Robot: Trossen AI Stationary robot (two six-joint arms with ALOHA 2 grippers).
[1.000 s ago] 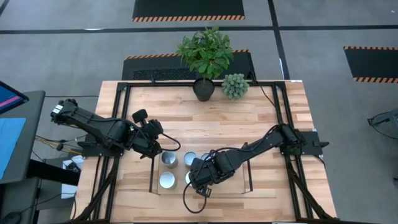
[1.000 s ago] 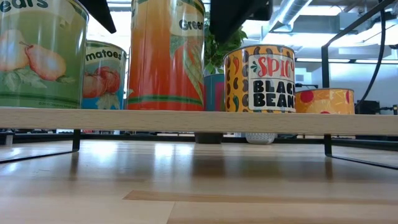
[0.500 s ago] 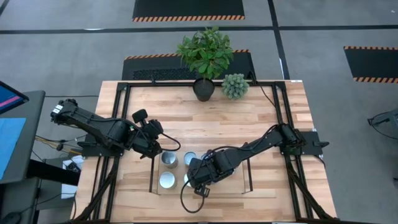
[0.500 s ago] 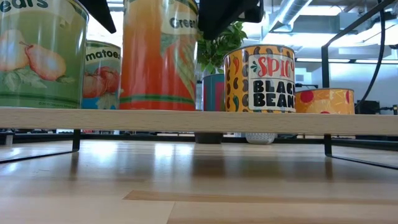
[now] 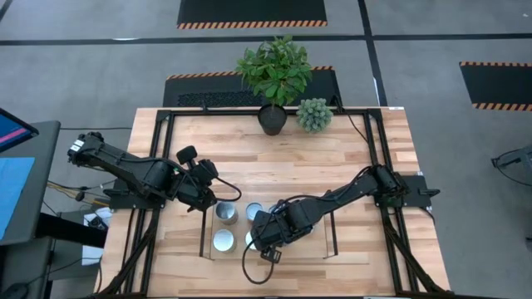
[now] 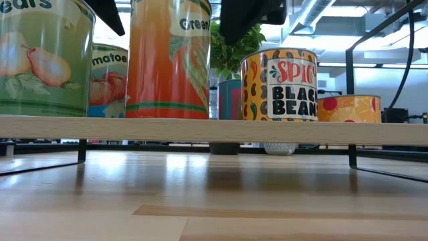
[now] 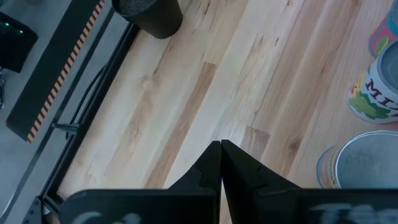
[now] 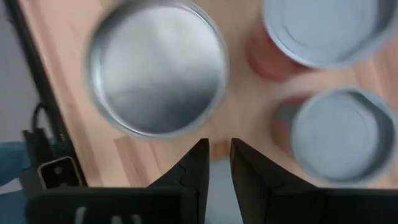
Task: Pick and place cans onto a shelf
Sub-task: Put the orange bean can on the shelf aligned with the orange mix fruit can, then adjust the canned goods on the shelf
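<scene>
hovering over the shelf [image 6: 214, 129] with the right end effector [image 8: 216, 143], fingers a little apart and pinching nothing, only pale board showing in the gap. looking straight down on the cans [image 8: 155, 68]: one silver top just beside the fingertips, two more round tops on the other side, all upright on the board below. standing tight together there, probably to leave room for the rest, so any descent calls for a narrow, vertical entry between neighbours. seen from table height, tall orange can [image 6: 168, 60] just left of the dark end effector, pears can [image 6: 40, 57] and black-bean can [image 6: 279, 84] flanking that orange can, close but apart. likely at the release or re-aim stage of a placement; cannot tell which.

waiting off the shelf's end with the left end effector [image 7: 220, 144], fingers pressed together and empty, poised over bare tabletop [image 7: 186, 93], cans near one side of it, dark plant pot [image 7: 149, 12] well ahead. parked there, presumably, to keep clear of the working arm.
</scene>
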